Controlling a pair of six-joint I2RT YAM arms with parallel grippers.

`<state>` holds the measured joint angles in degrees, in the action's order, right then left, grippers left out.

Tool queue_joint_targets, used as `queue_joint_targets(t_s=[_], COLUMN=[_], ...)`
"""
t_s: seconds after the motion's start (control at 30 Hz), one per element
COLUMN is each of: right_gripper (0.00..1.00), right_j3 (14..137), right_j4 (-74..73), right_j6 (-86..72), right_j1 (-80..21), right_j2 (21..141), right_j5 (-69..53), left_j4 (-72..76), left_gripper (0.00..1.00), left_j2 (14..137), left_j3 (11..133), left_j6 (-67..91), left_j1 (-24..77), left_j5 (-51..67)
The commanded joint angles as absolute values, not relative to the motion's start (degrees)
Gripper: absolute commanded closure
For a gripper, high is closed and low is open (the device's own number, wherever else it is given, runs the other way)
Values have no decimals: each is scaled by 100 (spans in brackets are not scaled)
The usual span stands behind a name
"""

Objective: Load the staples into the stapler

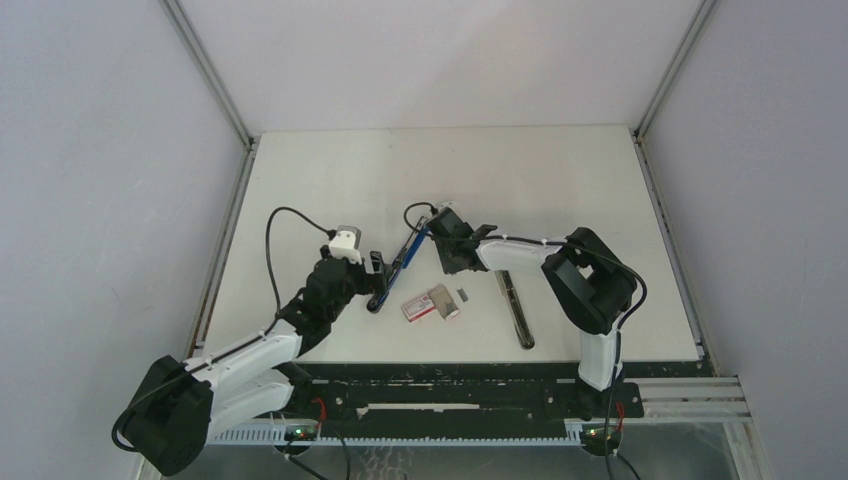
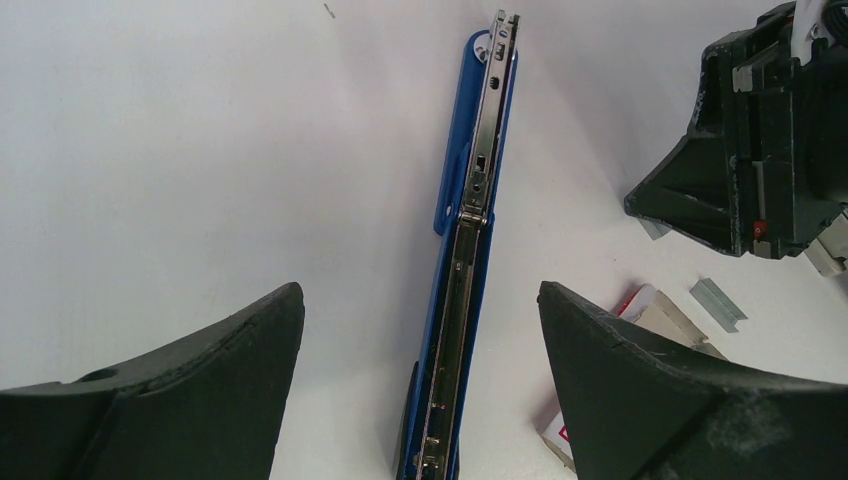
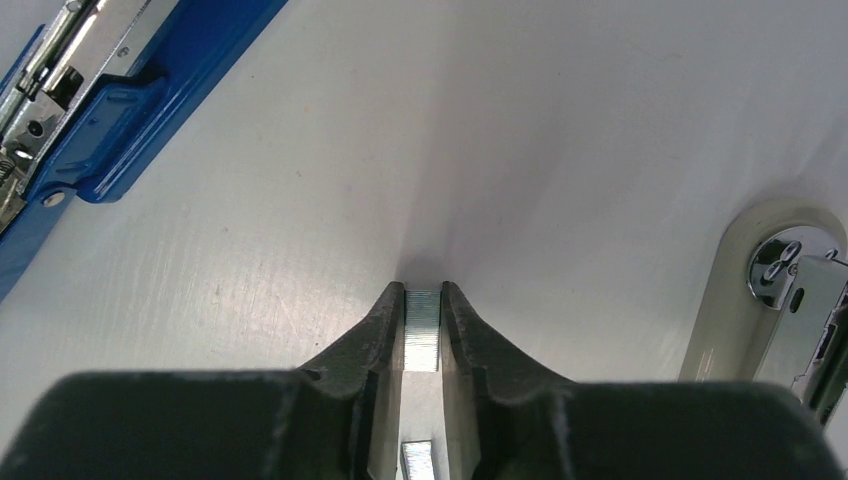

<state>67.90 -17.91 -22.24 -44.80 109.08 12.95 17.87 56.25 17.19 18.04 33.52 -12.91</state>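
A short silver-grey metal staple strip (image 3: 422, 340) sits pinched between the two black fingers of the right gripper (image 3: 422, 292). Its long axis runs straight out along the fingers toward their tips, and whether it rests on the white table (image 1: 560, 180) or hangs just above it cannot be told. The long blue stapler (image 2: 455, 180), its bright-metal magazine channel open upward, lies to the left of the strip and slants diagonally across the table. Strip and channel are therefore not in line, so I judge the wrist must turn as well as shift left before the strip can drop in. The right gripper is at the stapler's far end. The left gripper (image 2: 420, 290) is at the near end, its fingers spread wide either side of the blue body and apart from it. Bare table lies between strip and stapler. To the right a second, cream-and-chrome stapler (image 3: 735, 300) lies near. A loose staple strip (image 2: 718, 303) and the red-and-white staple box (image 1: 420, 306) lie just beside the blue stapler's near half, well inside the table's edges.
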Motion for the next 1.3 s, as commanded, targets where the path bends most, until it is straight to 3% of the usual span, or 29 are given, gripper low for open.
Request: queue_joint_targets(t_s=[0.0, 0.3, 0.53, 1.27], right_gripper=[86, 89, 88, 89], right_j3=[6979, 6429, 5548, 5261], right_j4=[-1861, -1652, -1210, -708], right_j6=[-2129, -1623, -1316, -1090], right_j1=[-4509, -4146, -3309, -2801], right_j2=[10870, 9496, 8698, 9060], right_j5=[1277, 707, 343, 702], left_j4=[1934, 1934, 1958, 2030], left_gripper=[10, 9, 9, 10], left_j2=[5501, 5514, 5534, 5596], left_j3=[1836, 1837, 1833, 1828], left_j6=[1881, 1877, 1881, 1894], left_j1=[3368, 3367, 3370, 3371], left_j5=[-1338, -1362, -1336, -1310])
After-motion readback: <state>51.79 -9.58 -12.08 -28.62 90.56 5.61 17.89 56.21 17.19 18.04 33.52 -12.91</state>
